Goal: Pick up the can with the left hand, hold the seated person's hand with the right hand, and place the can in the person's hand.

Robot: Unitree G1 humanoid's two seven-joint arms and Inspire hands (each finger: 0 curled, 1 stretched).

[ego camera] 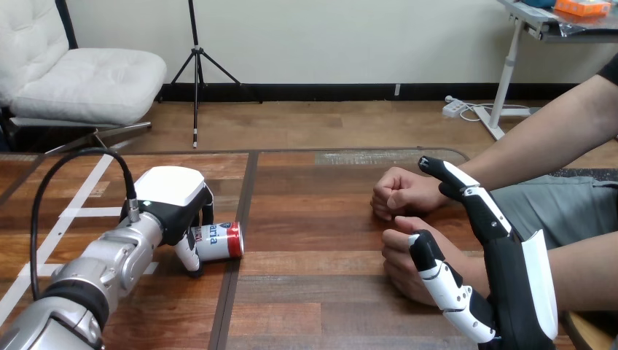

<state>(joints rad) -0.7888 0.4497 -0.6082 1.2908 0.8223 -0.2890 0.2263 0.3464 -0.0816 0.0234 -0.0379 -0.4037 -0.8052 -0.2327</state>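
Note:
A white can with a red end lies on its side on the wooden table, left of centre. My left hand is over its left end, thumb in front and fingers behind, curled round it. The person's two hands rest as loose fists at the right: the far hand and the near hand. My right hand stands open beside them. Its straight fingers reach up past the far hand's wrist, and its thumb lies against the near hand without curling round it.
The person's forearms come in from the right edge. A dark seam runs down the table just right of the can. Bare wood lies between the can and the person's hands.

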